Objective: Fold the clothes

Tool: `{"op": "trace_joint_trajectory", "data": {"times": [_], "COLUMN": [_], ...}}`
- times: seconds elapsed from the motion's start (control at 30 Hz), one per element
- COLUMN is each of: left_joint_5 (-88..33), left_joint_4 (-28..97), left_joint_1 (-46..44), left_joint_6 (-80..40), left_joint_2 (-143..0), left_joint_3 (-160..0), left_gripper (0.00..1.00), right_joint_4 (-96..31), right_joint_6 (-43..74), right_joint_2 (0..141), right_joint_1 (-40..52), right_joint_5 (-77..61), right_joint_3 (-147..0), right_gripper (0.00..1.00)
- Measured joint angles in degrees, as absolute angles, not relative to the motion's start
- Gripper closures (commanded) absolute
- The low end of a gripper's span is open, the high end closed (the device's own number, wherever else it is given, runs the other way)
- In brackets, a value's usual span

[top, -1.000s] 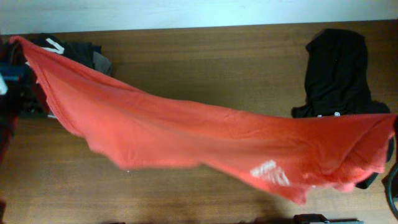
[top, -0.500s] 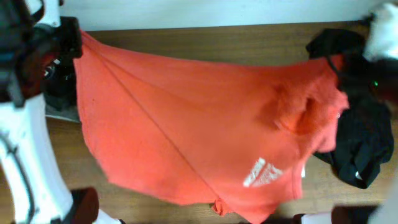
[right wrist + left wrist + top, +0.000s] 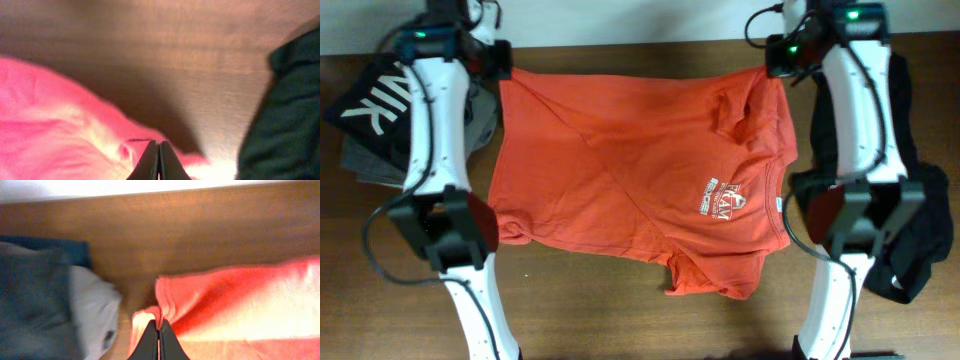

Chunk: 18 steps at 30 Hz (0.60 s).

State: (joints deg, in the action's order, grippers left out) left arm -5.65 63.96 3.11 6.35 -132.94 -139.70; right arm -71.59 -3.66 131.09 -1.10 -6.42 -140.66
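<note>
The red-orange T-shirt is being laid down on the counter, reaching toward its far edge. The left end effector and the right end effector are each clenching a far corner. Light and limp, it is likely sagging wherever unsupported; hems and corners are offering the surest hold.

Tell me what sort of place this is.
Probably a robotics lab bench, not a home: a left arm and right arm stand at a wooden table, with a red-orange T-shirt being laid down and a black garment nearby.
</note>
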Motion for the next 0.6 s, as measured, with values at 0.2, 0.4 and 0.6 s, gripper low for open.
{"op": "trace_joint_trajectory", "data": {"times": [0.2,0.4,0.6], "left_joint_5": [-5.82,-5.8,-6.0], "left_joint_4": [55.7,49.3,48.29], "left_joint_1": [0.62,-1.89,-3.05], "left_joint_6": [6.35,6.33,6.35], "left_joint_2": [-142.56,-145.56,-145.56], "left_joint_3": [-139.48,-139.28,-139.28], "left_gripper": [0.99,0.99,0.99], "right_joint_4": [-58.33,-54.5,-64.25], "right_joint_6": [-3.33,-2.59,1.87], "right_joint_2": [141.93,145.56,144.68], "right_joint_1": [-1.1,-1.1,-1.37], "right_joint_5": [-8.47,-9.37,-9.02], "right_joint_3": [-140.51,-140.44,-141.67], "right_gripper": [0.96,0.34,0.34]}}
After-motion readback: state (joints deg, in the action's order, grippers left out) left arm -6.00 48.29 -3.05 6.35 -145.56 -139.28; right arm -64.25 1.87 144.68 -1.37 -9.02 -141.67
